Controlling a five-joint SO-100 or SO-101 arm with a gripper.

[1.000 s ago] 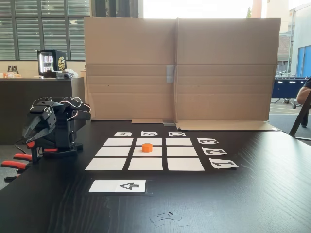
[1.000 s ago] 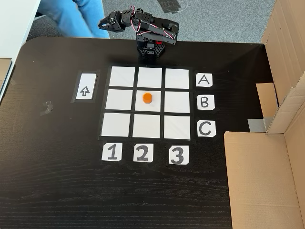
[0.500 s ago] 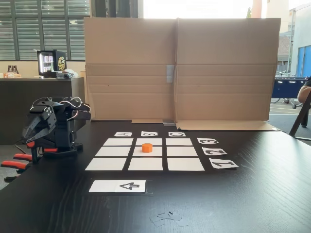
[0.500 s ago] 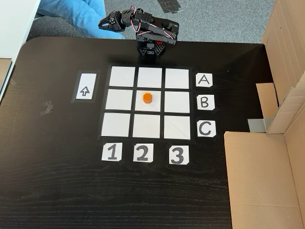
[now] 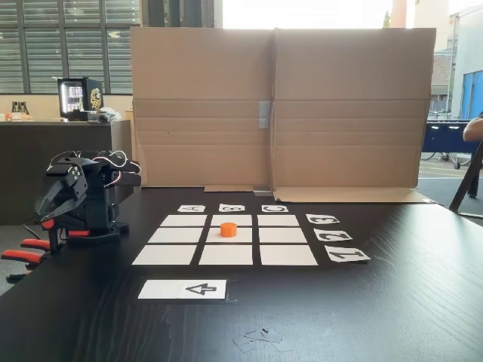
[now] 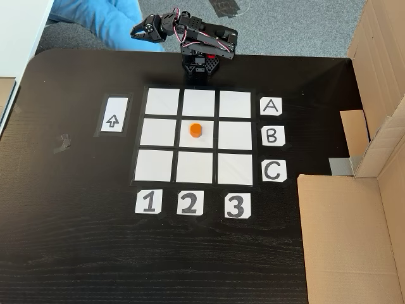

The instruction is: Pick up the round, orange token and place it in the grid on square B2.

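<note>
Black table [image 6: 76, 253] | token [image 6: 195, 130] on square B2 [image 6: 205, 140] (centre) | hand [image 6: 137, 30] far off, fingers together

The dark, faintly glossy wood-grain table [image 6: 76, 253] carries matt white paper grid rectangles [image 6: 198, 135], a smooth bright orange plastic token [image 6: 195, 130], a black plastic robot arm [image 6: 202, 44] and matt brown corrugated cardboard panels [image 5: 279, 105].

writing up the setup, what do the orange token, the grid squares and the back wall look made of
Small orange faceted token: likely matte plastic, with an even colour. White rectangular grid squares: thin flat paper lying on the dark wood-grain table. Tall brown back wall: corrugated cardboard, creased, with a taped seam.
</note>
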